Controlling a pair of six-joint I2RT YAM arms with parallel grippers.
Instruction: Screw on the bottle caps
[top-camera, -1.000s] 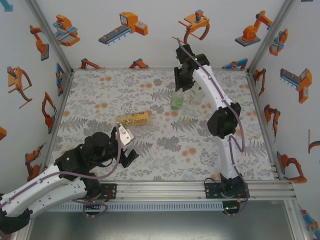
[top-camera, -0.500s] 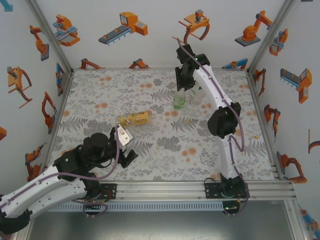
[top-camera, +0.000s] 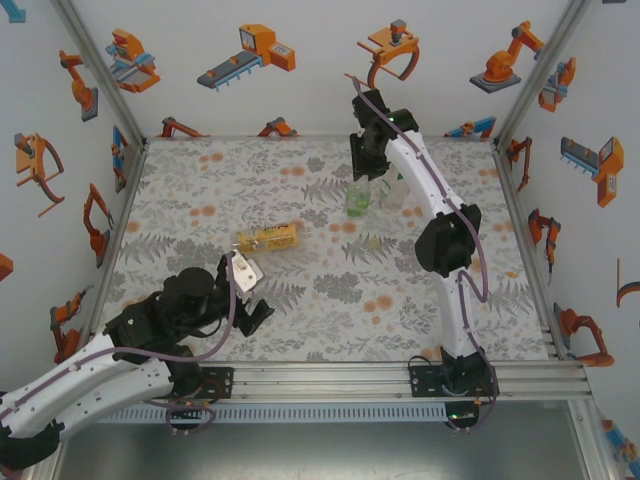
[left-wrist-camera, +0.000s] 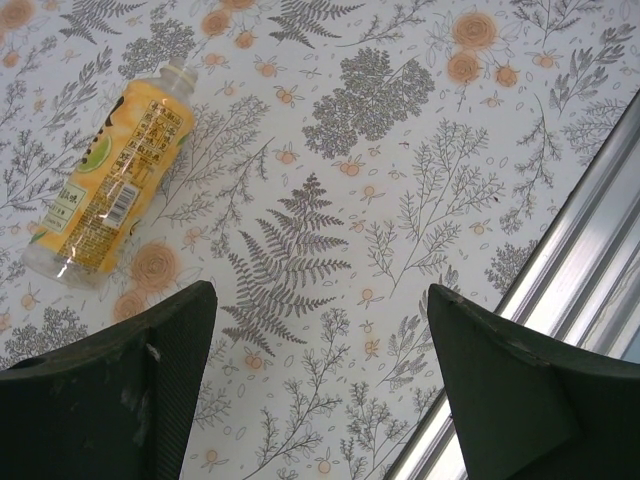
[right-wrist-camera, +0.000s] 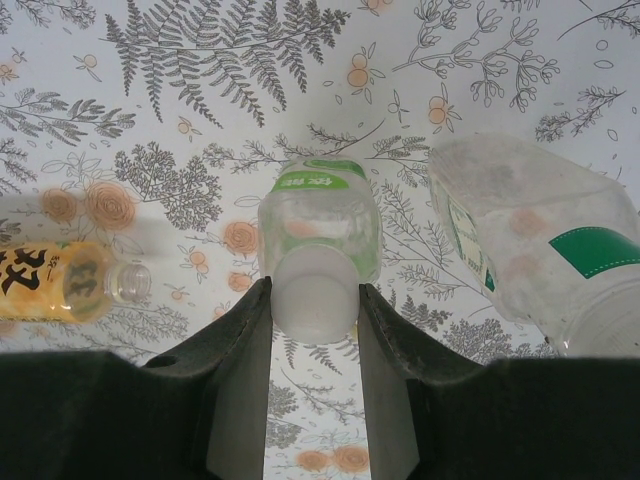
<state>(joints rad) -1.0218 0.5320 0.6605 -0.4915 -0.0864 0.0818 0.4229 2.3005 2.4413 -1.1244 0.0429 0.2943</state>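
Right gripper (top-camera: 360, 178) is pinching the pale cap (right-wrist-camera: 314, 295) sitting atop the green-labelled bottle (right-wrist-camera: 320, 212), which is standing upright at the far side of the table (top-camera: 200, 190). Clear bottle (right-wrist-camera: 530, 240) is standing just beside it. Left gripper (left-wrist-camera: 320, 300) is hovering, jaws spread, near the front rail (left-wrist-camera: 570, 260). Yellow bottle (left-wrist-camera: 100, 190) is lying on its side, well apart from the other 2.

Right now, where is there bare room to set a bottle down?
Free: far-left corner behind the yellow bottle; near middle between left gripper and right arm. Crowded: far right, where the right gripper grips the green-labelled bottle beside the clear bottle.
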